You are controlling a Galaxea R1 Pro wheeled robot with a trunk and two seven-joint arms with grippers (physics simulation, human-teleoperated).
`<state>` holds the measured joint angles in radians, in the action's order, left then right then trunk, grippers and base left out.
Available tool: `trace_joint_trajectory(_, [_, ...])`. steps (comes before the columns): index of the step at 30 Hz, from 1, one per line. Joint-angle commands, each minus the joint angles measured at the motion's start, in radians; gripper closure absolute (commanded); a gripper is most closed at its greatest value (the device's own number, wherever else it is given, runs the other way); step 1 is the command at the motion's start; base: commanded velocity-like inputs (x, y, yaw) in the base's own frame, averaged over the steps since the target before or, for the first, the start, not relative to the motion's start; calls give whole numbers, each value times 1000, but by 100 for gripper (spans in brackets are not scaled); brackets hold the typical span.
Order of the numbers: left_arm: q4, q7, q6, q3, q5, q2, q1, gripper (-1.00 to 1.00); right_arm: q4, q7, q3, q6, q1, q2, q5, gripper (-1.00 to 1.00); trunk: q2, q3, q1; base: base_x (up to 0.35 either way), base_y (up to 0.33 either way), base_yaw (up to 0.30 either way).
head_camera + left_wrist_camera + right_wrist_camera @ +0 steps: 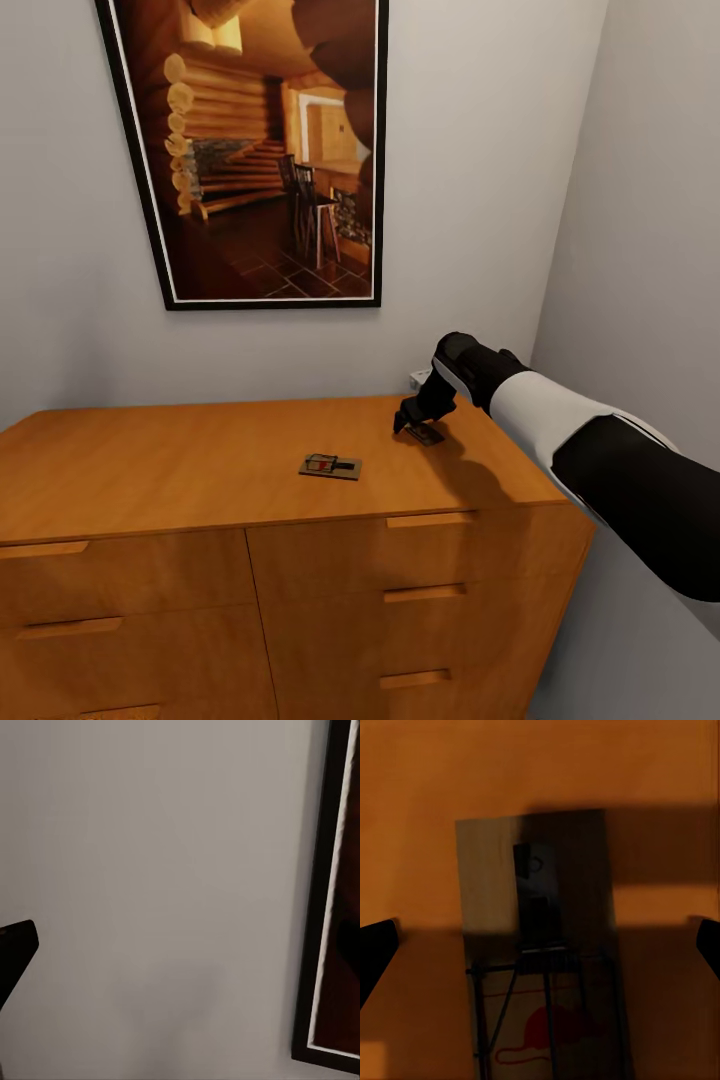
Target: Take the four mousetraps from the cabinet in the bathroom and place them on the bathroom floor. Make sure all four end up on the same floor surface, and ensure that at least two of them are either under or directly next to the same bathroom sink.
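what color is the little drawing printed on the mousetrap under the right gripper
Red: a mouse outline on the tan board of the mousetrap, clearest in the right wrist view.

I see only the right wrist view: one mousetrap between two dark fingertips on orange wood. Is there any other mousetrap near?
Observer: Yes. In the head view a second mousetrap lies flat on the cabinet top, apart from the right gripper, nearer the front edge.
Operator: Where is my trap on the cabinet?
Observer: The trap under the gripper lies toward the back right part of the top, close to the corner of the walls.
Operator: What does the left arm do?
Observer: The left wrist view faces a plain grey wall with the dark frame of a picture at one side; two dark fingertips show, wide apart, so that gripper is open.
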<state>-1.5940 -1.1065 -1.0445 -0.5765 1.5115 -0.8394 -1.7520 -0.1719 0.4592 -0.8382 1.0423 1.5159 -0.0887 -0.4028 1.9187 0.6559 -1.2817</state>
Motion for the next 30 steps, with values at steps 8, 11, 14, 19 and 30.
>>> trace_joint_trajectory(8, [-1,-10,-3,-3,9,-2,-3,-100,0,2,-9,1,-19,-1,-5,-100,0,2,0,0,0,0])
trace_joint_trajectory(11, [-1,-10,-3,-3,9,-2,-3,-100,0,2,-10,1,-19,-1,-5,-100,0,2,0,0,0,0])
trace_joint_trajectory(14, [-1,-10,-3,-3,9,-2,-3,-100,0,2,-9,1,-19,-2,-5,-100,0,2,0,0,0,0])
trace_joint_trajectory(19, [-1,-10,-3,-3,9,-1,-3,-100,0,2,-10,0,-19,-3,-5,-100,0,2,0,0,0,0])
trace_joint_trajectory(30, [-1,-10,-3,-3,9,-1,-3,-100,-1,2,-10,-1,-19,-3,-4,100,0,2,0,0,0,0])
